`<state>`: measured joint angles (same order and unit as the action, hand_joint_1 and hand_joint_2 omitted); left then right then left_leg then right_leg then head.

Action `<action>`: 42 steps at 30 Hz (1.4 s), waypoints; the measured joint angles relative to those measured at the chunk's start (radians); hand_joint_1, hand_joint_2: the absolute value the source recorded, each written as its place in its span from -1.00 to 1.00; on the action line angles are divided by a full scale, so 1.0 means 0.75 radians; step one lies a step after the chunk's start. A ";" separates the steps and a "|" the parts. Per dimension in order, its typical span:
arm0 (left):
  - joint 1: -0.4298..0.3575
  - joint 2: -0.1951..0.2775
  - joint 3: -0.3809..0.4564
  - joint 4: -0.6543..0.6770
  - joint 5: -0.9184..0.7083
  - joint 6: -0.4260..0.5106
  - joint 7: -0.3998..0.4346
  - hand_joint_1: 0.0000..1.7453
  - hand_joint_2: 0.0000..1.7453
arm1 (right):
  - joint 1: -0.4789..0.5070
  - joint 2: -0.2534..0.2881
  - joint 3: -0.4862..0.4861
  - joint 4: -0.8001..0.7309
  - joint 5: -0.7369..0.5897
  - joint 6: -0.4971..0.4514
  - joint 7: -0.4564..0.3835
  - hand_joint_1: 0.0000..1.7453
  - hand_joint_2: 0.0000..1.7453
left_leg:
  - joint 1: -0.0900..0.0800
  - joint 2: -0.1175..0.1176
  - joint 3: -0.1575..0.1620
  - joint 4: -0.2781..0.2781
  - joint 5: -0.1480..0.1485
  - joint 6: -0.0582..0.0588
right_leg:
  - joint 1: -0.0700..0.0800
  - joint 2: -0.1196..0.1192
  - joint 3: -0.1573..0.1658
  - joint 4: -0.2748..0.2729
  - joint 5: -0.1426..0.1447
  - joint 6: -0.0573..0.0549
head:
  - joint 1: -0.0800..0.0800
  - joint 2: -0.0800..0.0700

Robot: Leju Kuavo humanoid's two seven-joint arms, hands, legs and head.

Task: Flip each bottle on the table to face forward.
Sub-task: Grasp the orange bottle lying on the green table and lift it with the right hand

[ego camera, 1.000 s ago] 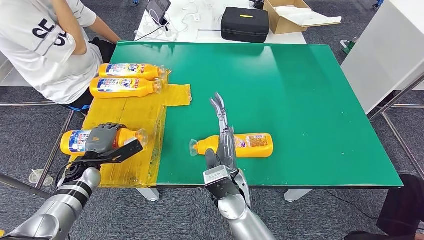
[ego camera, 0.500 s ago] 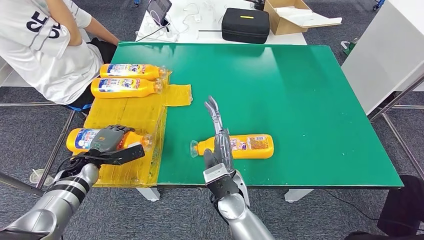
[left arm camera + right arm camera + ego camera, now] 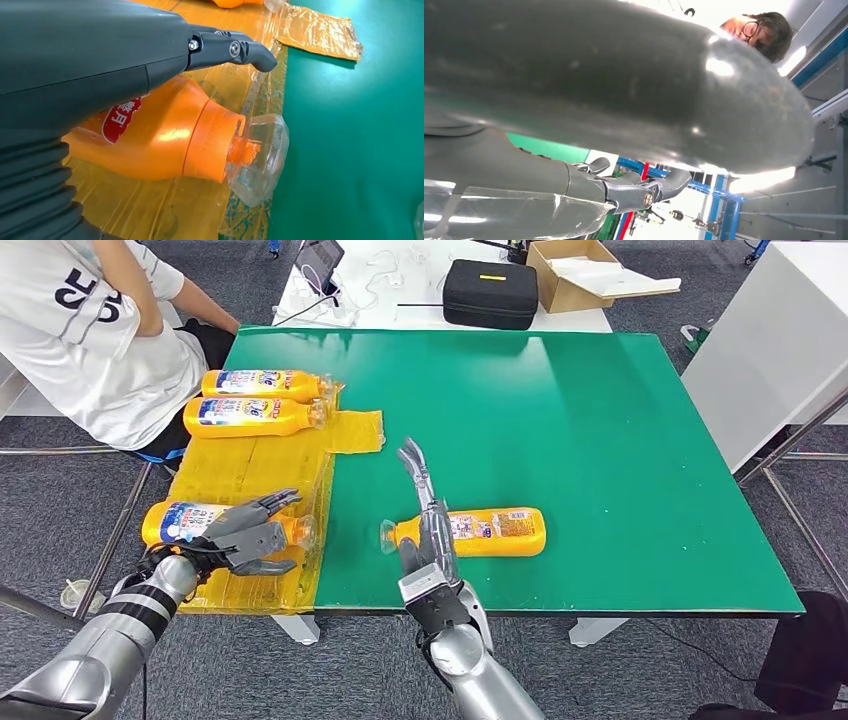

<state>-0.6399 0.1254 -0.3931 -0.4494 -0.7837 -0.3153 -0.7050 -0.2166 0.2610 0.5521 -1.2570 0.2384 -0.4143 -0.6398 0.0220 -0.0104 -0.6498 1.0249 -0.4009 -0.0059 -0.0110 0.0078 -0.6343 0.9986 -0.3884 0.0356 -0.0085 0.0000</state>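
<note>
Since half a second ago the left hand [image 3: 243, 533] has let go of the near-left bottle [image 3: 180, 522]: its fingers, then wrapped over the bottle's middle, now stand spread wide and lifted, hovering over the neck end. The right hand has drifted slightly toward the left side.

The green desk [image 3: 620, 440] carries everything, with a sheet of yellow film [image 3: 255, 465] covering its left edge strip. A person in a white shirt [image 3: 80, 330] sits at the far-left corner. Beyond the far edge stand a black case [image 3: 490, 288] and a cardboard box [image 3: 575, 270].

Four orange bottles lie on their sides. Two bottles [image 3: 262, 398] lie side by side, touching, on the film near the far-left corner, caps toward the desk's middle. The near-left bottle lies on the film by the near edge, its clear cap [image 3: 260, 155] reaching the film's inner border. The fourth bottle [image 3: 490, 530] lies on bare green near the middle of the near edge, cap pointing left, label up.

The right hand [image 3: 428, 515] stands edge-on with fingers straight and extended, empty, crossing in front of that bottle's neck; whether it touches the bottle I cannot tell.
</note>
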 joint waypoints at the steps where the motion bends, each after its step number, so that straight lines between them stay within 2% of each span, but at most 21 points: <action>1: 0.001 0.003 -0.006 -0.003 0.001 -0.001 0.000 -1.00 -1.00 | -0.001 0.000 0.000 0.003 0.000 0.000 0.000 -1.00 -1.00 | 0.000 0.000 0.000 0.000 0.000 0.000 | 0.000 0.000 0.000 0.000 0.000 0.000 | 0.000 0.000; 11: 0.002 0.016 -0.035 -0.020 0.017 -0.008 0.000 -1.00 -1.00 | -0.002 0.003 -0.001 0.026 0.000 0.000 -0.001 -1.00 -1.00 | 0.000 0.000 0.000 0.000 0.000 0.000 | 0.000 0.000 0.000 0.000 0.000 0.000 | 0.000 0.000; 16: 0.008 0.038 -0.079 -0.051 0.191 -0.086 0.000 -1.00 -1.00 | -0.006 0.003 -0.001 0.035 -0.009 0.007 -0.007 -1.00 -1.00 | 0.000 0.000 0.000 0.000 0.000 0.000 | 0.000 0.000 0.000 0.000 0.000 0.000 | 0.000 0.000; 18: 0.020 0.050 -0.097 -0.071 0.301 -0.108 0.000 -1.00 -1.00 | -0.008 0.003 -0.002 0.041 -0.004 0.005 -0.007 -1.00 0.00 | 0.000 0.000 0.000 0.000 0.000 0.000 | 0.000 0.000 0.000 0.000 0.000 0.000 | 0.000 0.000; 20: 0.049 0.053 -0.105 -0.102 0.454 -0.076 0.000 -1.00 0.00 | -0.012 0.003 -0.002 0.049 0.030 -0.010 0.014 -1.00 1.00 | 0.000 0.001 0.000 0.000 0.000 0.000 | 0.000 0.000 -0.001 0.000 0.000 0.000 | 0.000 0.000; 22: 0.095 0.036 -0.094 -0.142 0.622 0.040 0.001 -1.00 1.00 | -0.027 -0.003 -0.002 0.066 0.118 -0.029 0.099 -1.00 1.00 | -0.001 0.001 -0.001 0.000 0.000 0.000 | -0.001 0.000 -0.002 0.000 0.000 0.000 | 0.000 0.000; 24: 0.151 -0.011 -0.033 -0.196 0.786 0.227 0.002 -1.00 1.00 | -0.062 -0.027 -0.002 0.099 0.280 -0.014 0.288 -1.00 1.00 | -0.001 0.001 -0.002 0.001 0.000 0.000 | -0.001 0.000 -0.004 0.000 0.000 0.000 | 0.000 0.000; 26: 0.210 -0.081 0.099 -0.275 0.914 0.407 0.006 -1.00 1.00 | -0.106 -0.074 -0.010 0.144 0.463 0.035 0.510 -1.00 1.00 | -0.002 0.000 -0.003 0.001 0.001 0.000 | -0.002 0.000 -0.004 -0.001 0.001 0.001 | 0.000 0.000; 29: 0.291 -0.173 0.330 -0.411 0.987 0.499 0.023 -1.00 1.00 | -0.158 -0.158 -0.048 0.210 0.622 0.142 0.695 -1.00 1.00 | -0.003 -0.001 -0.005 0.001 0.001 0.001 | -0.004 0.000 -0.005 -0.001 0.002 0.003 | 0.000 0.000; 32: 0.349 -0.233 0.515 -0.510 1.001 0.492 0.023 -1.00 1.00 | -0.197 -0.239 -0.086 0.267 0.697 0.254 0.784 -1.00 1.00 | -0.004 0.000 -0.005 0.001 0.000 0.002 | -0.004 0.000 -0.006 -0.001 0.002 0.003 | 0.000 0.000; 35: 0.386 -0.272 0.643 -0.568 0.995 0.491 0.010 -1.00 1.00 | -0.221 -0.310 -0.112 0.306 0.725 0.307 0.825 -1.00 1.00 | -0.003 0.000 -0.007 0.001 0.000 0.001 | -0.003 0.000 -0.007 -0.001 0.002 0.003 | 0.000 0.000; 38: 0.401 -0.297 0.722 -0.597 0.985 0.501 0.007 -1.00 1.00 | -0.233 -0.357 -0.128 0.325 0.735 0.338 0.852 -1.00 1.00 | -0.002 0.000 -0.007 0.001 0.000 0.001 | -0.002 0.000 -0.008 -0.001 0.002 0.003 | 0.000 0.000; 42: 0.413 -0.317 0.775 -0.630 0.952 0.529 0.006 -1.00 1.00 | -0.233 -0.397 -0.142 0.339 0.740 0.360 0.867 -1.00 1.00 | -0.002 0.000 -0.008 0.001 0.000 0.001 | -0.002 0.000 -0.009 -0.001 0.002 0.003 | 0.000 0.000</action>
<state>-0.3299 -0.1126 0.1881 -0.9218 -0.0698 0.0816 -0.7004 -0.3915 -0.0368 0.4459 -1.0024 0.7934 -0.1445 0.0101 0.0207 -0.0104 -0.6561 1.0256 -0.4008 -0.0050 -0.0124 0.0079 -0.6409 0.9981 -0.3870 0.0379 -0.0085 0.0000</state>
